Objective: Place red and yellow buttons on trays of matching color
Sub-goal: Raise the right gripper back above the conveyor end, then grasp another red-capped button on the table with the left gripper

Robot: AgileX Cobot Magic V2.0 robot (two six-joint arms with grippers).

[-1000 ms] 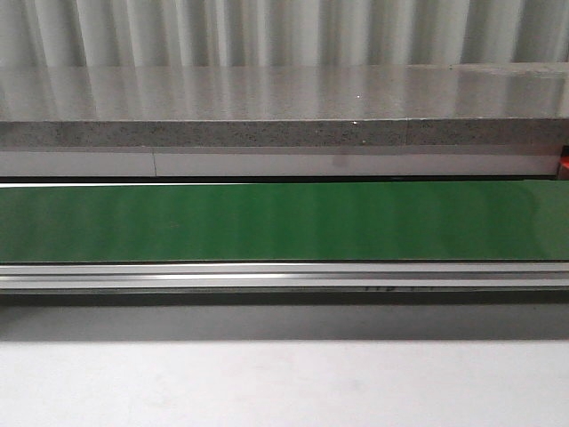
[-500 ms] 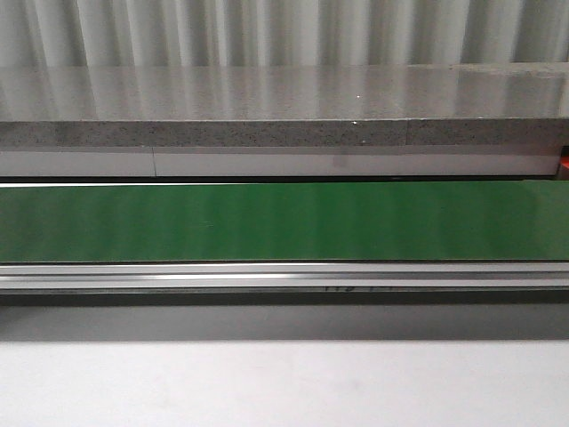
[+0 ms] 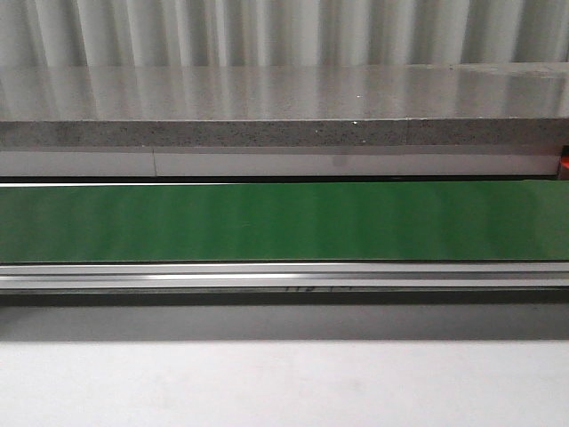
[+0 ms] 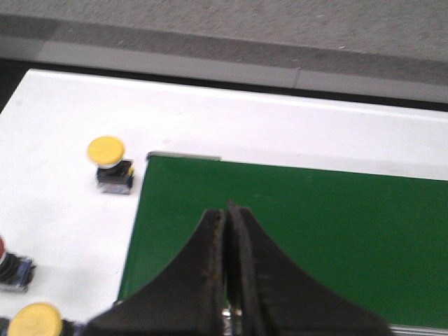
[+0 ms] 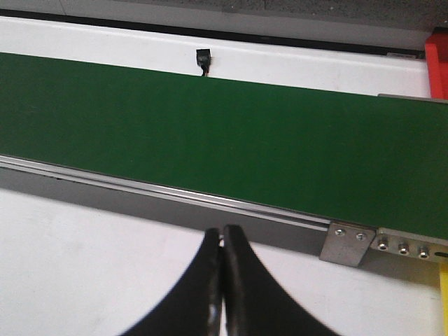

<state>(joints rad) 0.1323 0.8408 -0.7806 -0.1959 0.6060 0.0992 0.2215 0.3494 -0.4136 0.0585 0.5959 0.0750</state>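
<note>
In the front view we see only the green conveyor belt (image 3: 284, 221) stretching across, with the white tabletop (image 3: 284, 382) below it; neither arm shows here.

In the left wrist view our left end effector (image 4: 225, 280) hangs over the belt's end, its fingers pressed together on nothing. A yellow button (image 4: 107, 150) stands on the white surface just beside the belt; another yellow button (image 4: 33, 320) and a red button (image 4: 7, 262) sit at the frame's edge.

In the right wrist view our right end effector (image 5: 222, 294) hovers above the tabletop near the belt's rail, fingers pressed together, empty.

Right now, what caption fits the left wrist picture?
Shut left pincer above green belt, yellow buttons waiting beside it.
</note>
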